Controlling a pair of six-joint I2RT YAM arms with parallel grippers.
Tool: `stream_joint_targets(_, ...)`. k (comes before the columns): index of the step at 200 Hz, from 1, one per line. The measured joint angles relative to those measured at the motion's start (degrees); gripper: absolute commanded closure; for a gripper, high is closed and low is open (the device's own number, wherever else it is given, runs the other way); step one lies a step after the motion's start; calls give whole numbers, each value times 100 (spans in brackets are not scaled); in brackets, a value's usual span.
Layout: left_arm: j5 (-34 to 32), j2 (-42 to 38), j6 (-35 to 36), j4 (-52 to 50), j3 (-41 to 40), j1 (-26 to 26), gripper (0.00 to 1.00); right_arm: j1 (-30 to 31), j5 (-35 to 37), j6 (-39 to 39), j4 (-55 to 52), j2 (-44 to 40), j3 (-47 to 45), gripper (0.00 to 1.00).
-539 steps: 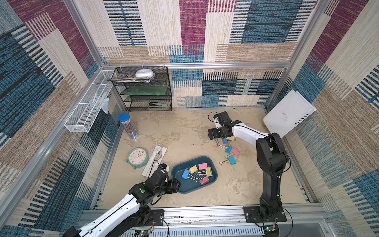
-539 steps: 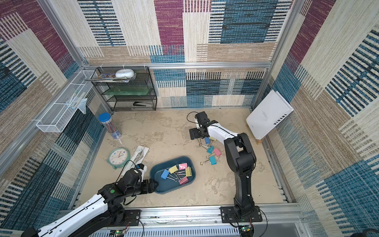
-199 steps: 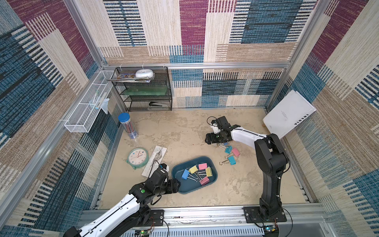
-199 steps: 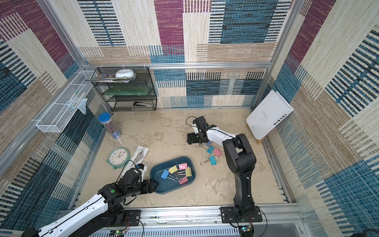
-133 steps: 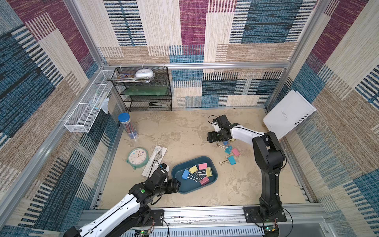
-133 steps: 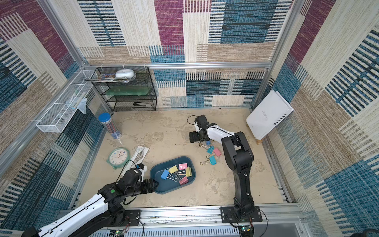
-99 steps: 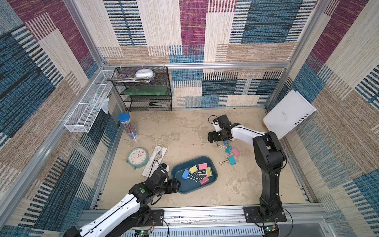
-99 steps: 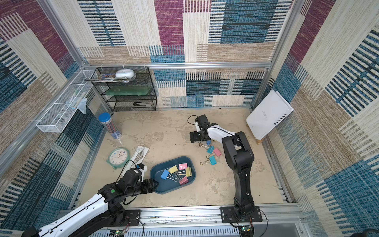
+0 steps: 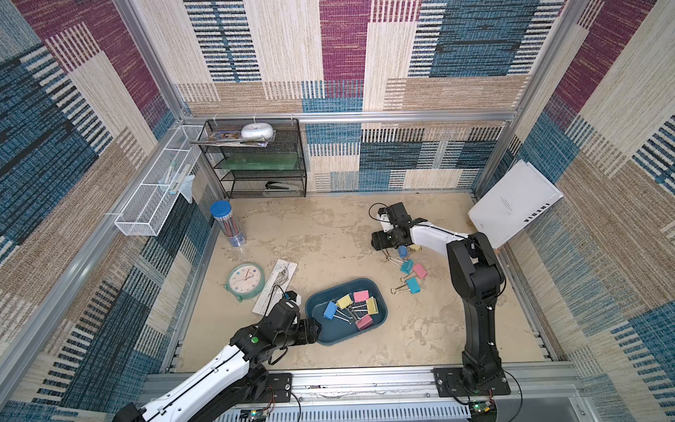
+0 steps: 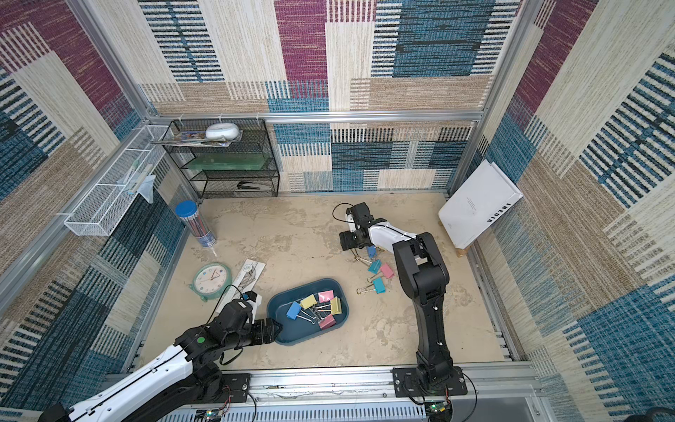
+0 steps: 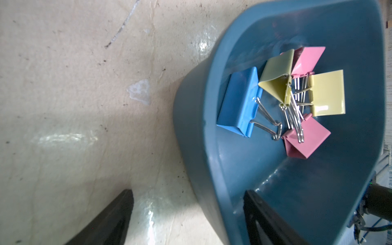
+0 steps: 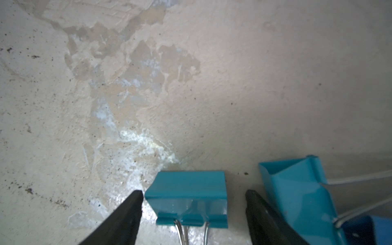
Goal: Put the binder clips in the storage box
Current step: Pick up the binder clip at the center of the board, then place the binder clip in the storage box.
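In both top views, five clips (image 9: 352, 308) lie in the box (image 9: 339, 334). More clips sit on the floor, apart from the box, by the right gripper (image 9: 382, 250). The left gripper (image 9: 314, 330) is at the box's corner. A push there could slide the box away.

Left wrist: its fingers (image 11: 114, 218) are spread, one inside the box (image 11: 212, 148) and one outside.

Right wrist: the fingers (image 12: 121, 216) are spread around a teal clip (image 12: 188, 186), not pinching it. It looks smooth, so it could slip out. A second clip (image 12: 297, 186) beside one finger could get bumped.
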Motion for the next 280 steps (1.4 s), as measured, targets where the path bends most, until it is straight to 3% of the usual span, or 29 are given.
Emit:
stream_joint_targets(19, 2, 4, 0, 0, 0, 0, 15, 57, 2, -59, 96, 35, 4, 35)
stream_joint_targets(41, 2, 4, 0, 0, 0, 4, 15, 109, 7, -79, 149, 52, 0, 53)
stream_joint_targets(111, 0, -2, 0, 0, 0, 13, 15, 155, 48, -31, -378, -271, -138, 58)
stream_joint_targets(161, -7, -55, 0, -4, 0, 13, 15, 376, 74, -96, -920, -850, 236, 59)
stream_joint_targets(203, -63, -162, 0, -50, -4, 15, 15, 1217, -271, -452, -1193, -1386, 120, 58)
stream_joint_targets(280, -92, -651, -111, -236, -4, 24, 14, 3224, -1248, -612, -483, -2409, -1971, 57)
